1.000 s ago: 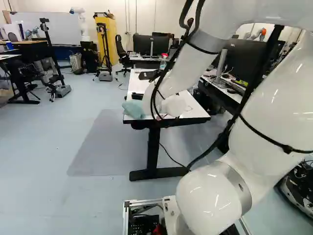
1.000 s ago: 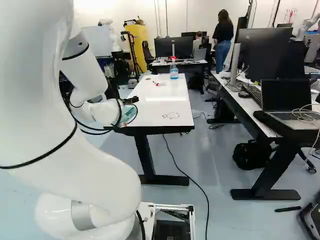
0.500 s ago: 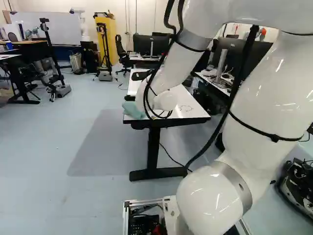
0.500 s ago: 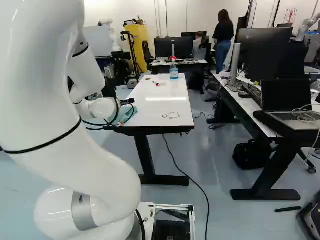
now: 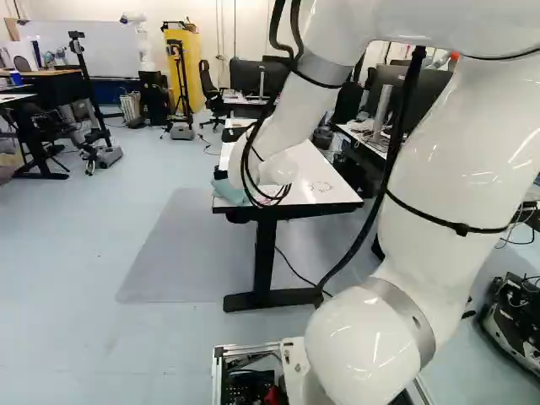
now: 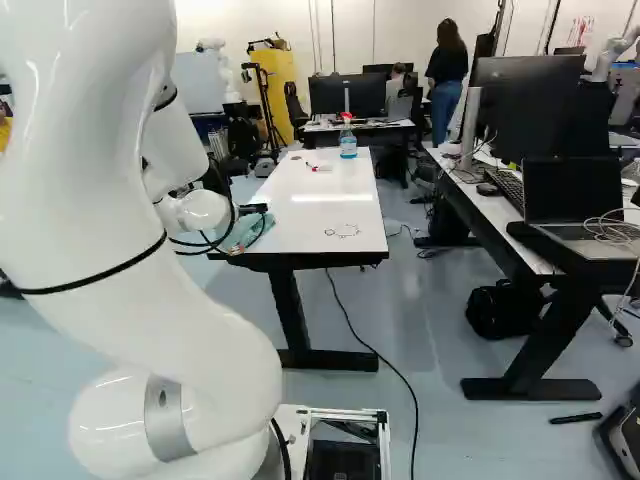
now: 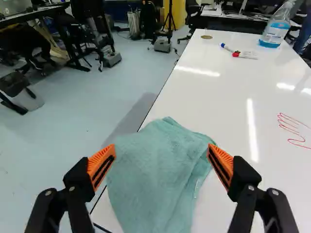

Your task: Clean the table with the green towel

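In the right base view my gripper (image 6: pixel 252 209) is partly hidden by the arm, just over the green towel (image 6: pixel 243 232). The wrist view shows the gripper (image 7: pixel 162 164) open, its orange pads wide apart, with the crumpled green towel (image 7: pixel 158 177) between and below them. The towel lies over the left near corner of the white table (image 7: pixel 228 102), part of it past the edge. Nothing shows it gripped. Red scribbled lines (image 7: pixel 294 130) mark the tabletop to the towel's right. Thin drawn lines (image 6: pixel 342 231) also show near the table's front in the right base view.
On the far part of the table stand a spray bottle (image 7: pixel 277 26) and two markers (image 7: pixel 240 54). A desk (image 6: pixel 480 205) with monitors and a laptop (image 6: pixel 572 200) runs along the right. Another robot (image 6: pixel 615 50) stands far back.
In the left base view my arm's wrist has moved left and its upper links have swung left too. In the right base view the forearm has shifted slightly left. The base and towel appear unmoved.
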Controlling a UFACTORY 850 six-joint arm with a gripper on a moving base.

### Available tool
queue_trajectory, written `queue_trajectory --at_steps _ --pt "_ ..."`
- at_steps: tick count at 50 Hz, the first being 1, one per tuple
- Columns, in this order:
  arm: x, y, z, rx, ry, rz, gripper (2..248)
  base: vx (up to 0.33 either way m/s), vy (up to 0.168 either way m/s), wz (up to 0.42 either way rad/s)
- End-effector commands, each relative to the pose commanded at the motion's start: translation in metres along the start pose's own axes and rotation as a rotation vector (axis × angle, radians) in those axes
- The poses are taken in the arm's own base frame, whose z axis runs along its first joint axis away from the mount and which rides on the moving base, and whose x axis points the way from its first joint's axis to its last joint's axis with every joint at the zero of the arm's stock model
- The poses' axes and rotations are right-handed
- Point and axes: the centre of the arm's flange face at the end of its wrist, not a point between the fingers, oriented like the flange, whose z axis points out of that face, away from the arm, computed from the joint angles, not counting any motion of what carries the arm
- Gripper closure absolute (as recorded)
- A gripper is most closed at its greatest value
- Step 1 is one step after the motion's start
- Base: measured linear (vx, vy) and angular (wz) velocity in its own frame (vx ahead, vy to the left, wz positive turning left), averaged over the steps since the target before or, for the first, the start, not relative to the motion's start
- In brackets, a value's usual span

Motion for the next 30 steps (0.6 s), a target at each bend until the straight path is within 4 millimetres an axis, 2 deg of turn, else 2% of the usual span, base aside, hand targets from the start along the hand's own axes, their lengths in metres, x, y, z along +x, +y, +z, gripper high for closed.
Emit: queue_trajectory --at_steps 30 --pt "-0.007 -0.006 0.011 -0.01 -0.155 0.034 3 0.0 0.0 0.0"
